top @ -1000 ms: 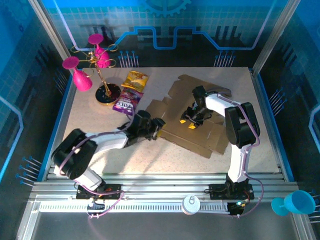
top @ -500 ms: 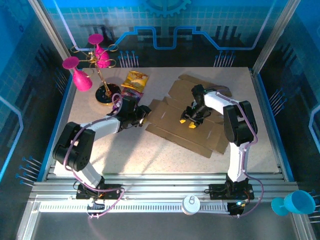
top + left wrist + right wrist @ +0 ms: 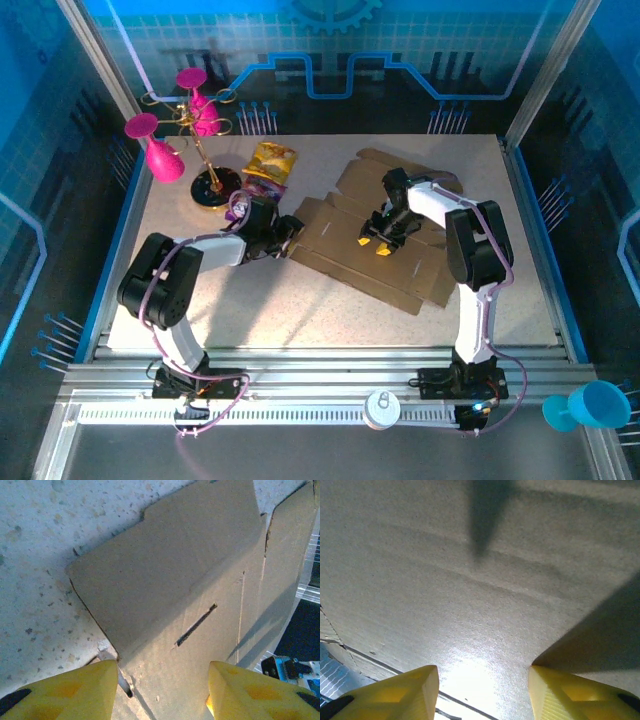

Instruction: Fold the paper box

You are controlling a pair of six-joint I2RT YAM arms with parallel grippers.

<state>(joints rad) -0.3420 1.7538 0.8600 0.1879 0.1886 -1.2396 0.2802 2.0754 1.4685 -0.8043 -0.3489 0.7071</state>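
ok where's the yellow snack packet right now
Top view: the yellow snack packet lies toward the far left, just right of the stand's dark base and left of the paper box.

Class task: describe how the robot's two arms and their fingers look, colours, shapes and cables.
The left arm and right arm have white shells, black joints and looping purple cables. The left fingers and right fingers are yellow wedges, black at the base.

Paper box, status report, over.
Paper box lying unfolded. Left gripper open at its left flap. Right gripper open over its middle. Yellow snack packet apart from it.
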